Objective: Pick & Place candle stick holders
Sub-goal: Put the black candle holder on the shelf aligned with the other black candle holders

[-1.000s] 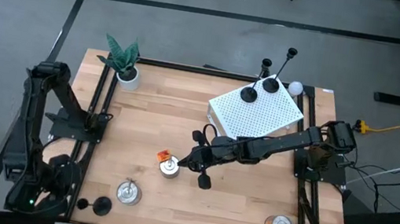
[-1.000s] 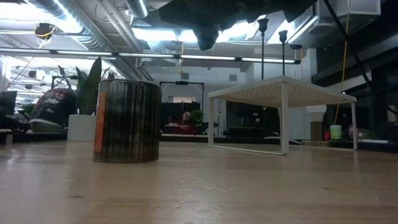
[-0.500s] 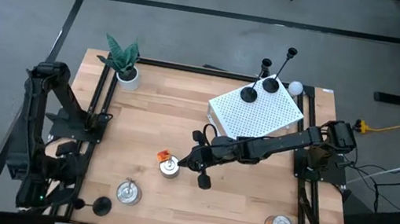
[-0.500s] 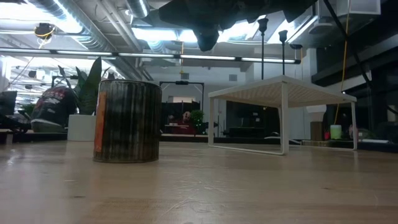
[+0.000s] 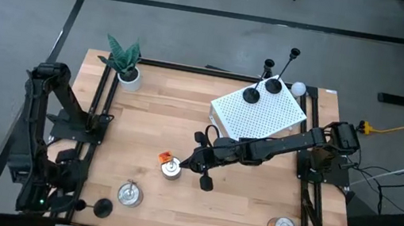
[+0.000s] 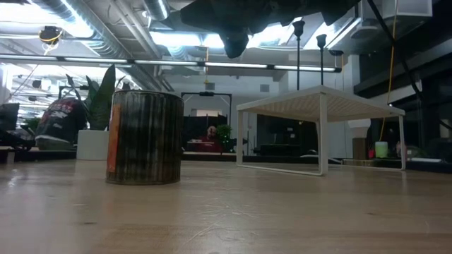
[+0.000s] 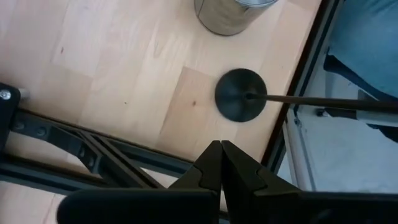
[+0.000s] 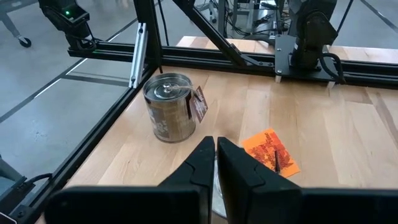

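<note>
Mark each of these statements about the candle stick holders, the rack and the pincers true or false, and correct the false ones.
1. Two candle stick holders stand on the white rack. True.
2. The third candle stick holder stands on the rack too. False: it is on the table's near left corner.
3. The right pincer is shut. True.
4. The left pincer grips a holder. False: it is shut on nothing.
5. A potted plant stands at the table's far left corner. True.

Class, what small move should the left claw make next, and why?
Probably opening: the left claw is shut, its tips aimed at the black candle stick holder just ahead, which it does not yet grip. It likely has to open before closing on it.
</note>
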{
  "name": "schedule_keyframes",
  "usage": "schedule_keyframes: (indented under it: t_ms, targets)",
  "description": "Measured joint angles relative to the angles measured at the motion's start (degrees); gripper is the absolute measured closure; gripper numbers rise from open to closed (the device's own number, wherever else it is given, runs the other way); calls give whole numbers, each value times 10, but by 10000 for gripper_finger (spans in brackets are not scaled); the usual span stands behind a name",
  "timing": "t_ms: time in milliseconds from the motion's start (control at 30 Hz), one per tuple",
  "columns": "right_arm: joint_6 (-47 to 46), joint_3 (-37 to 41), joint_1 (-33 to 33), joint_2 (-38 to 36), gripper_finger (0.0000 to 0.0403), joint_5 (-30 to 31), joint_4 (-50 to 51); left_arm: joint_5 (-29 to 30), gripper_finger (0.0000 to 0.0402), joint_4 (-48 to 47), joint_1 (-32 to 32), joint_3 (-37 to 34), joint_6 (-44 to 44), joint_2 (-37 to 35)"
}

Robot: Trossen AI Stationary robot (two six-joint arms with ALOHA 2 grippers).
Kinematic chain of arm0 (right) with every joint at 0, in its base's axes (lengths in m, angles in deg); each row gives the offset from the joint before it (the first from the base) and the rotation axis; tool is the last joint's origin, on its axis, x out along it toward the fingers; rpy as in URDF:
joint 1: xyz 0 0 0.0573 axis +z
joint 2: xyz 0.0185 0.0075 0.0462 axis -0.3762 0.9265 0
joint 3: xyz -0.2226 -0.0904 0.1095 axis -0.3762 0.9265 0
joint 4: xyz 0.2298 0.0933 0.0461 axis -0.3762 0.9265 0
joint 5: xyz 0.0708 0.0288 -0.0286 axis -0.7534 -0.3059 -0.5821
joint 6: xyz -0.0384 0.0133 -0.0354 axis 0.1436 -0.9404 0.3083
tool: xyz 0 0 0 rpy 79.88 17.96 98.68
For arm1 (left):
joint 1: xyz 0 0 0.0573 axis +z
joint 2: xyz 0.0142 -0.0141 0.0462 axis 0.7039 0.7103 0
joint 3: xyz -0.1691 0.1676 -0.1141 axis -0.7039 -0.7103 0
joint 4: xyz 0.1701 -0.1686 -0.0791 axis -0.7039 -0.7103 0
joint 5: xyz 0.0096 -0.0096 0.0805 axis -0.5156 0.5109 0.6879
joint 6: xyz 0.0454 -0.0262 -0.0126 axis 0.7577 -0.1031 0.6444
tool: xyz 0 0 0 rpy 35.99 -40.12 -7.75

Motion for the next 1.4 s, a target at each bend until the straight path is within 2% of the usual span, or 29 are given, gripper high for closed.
schedule_keyframes:
  t_ms: [200,533,733,933,1200,1400]
  targets:
    - [0,0,0,0,380,0,0,41,395,34,6,0,-16,0]
    - [0,0,0,0,380,0,0,12,384,91,1,0,-57,0]
    - [0,0,0,0,380,0,0,-22,342,114,2,-1,-65,30]
    - [2,0,0,0,380,0,0,-23,289,140,2,-1,-65,64]
    - [8,0,-1,0,379,0,0,32,233,150,2,-1,-61,87]
    - [15,0,-1,0,379,0,0,84,205,150,4,-1,-30,90]
